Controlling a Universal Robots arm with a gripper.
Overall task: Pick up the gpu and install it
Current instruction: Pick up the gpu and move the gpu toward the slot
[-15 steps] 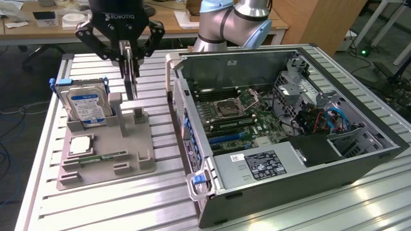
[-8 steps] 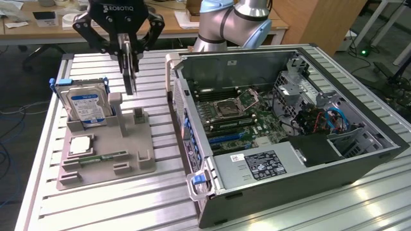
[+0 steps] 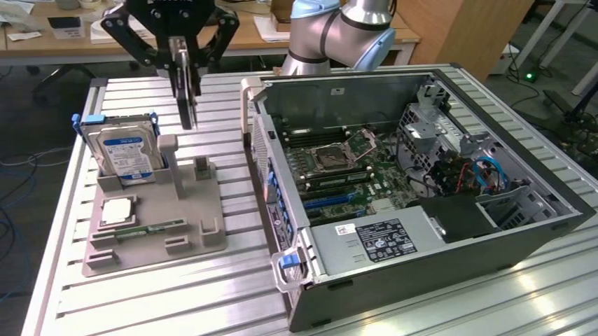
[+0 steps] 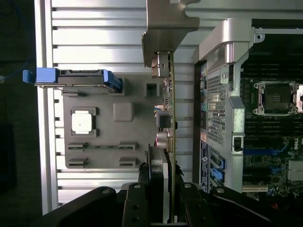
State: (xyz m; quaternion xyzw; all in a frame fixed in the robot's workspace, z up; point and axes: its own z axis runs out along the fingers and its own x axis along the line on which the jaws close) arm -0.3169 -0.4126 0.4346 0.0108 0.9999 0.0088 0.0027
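Technician: State of the gripper [image 3: 184, 64]?

Inspector: The jaws pinch the gpu [image 3: 190, 105] near its upper edge, one finger on each face. The card hangs upright, long side roughly level, edge-on to the exterior view.

Technician: Location of the card?

Inspector: Above the far part of the grey holder [image 3: 154, 234] on the tabletop [image 3: 140, 301]. The hard drive [image 3: 126, 150] stands at the exterior view's left and the open computer case [image 3: 421, 175] at the exterior view's right. The card's lower edge is near the holder's upright post [image 3: 169, 150]. It appears clear of the post, but contact cannot be confirmed. The card is outside the case.

Technician: What does the wrist view add?

Inspector: It looks down on the card's upper edge. The pale metal bracket [image 4: 163, 28] sits at the end away from the fingers [image 4: 158, 189], and components stand off one face of the board. The card runs just beside the case's perforated wall [image 4: 215, 109]. Inside the case, the processor socket [image 4: 274, 97] and blue slots [image 4: 217, 165] are visible.

Technician: And the exterior view alone?

Inspector: The robot arm [image 3: 337, 31] stands beyond the case. The hard drive's blue label is visible. A processor chip [image 3: 119, 210] and a green memory stick [image 3: 154, 229] are seated in the holder's near part. The power supply [image 3: 379, 241] is at the case's near end.
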